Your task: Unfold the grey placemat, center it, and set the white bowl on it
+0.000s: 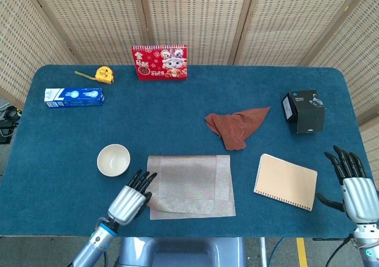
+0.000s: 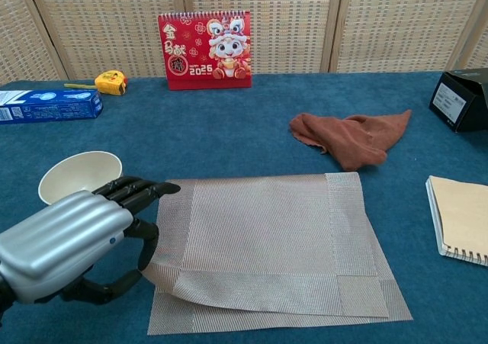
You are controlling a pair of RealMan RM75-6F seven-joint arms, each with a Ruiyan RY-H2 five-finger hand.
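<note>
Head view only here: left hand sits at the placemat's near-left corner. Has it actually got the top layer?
Observer: Yes. The chest view shows the left hand pinching the top layer of the placemat, with that corner raised off the layer below.
Operator: Fold opened yet?
Observer: No. Only the near-left corner is up. The rest lies flat, and the lower layer shows along the near edge.
Operator: Bowl in the way?
Observer: From the chest camera the hand covers the near side of the bowl; its rim shows level, off the mat.
</note>
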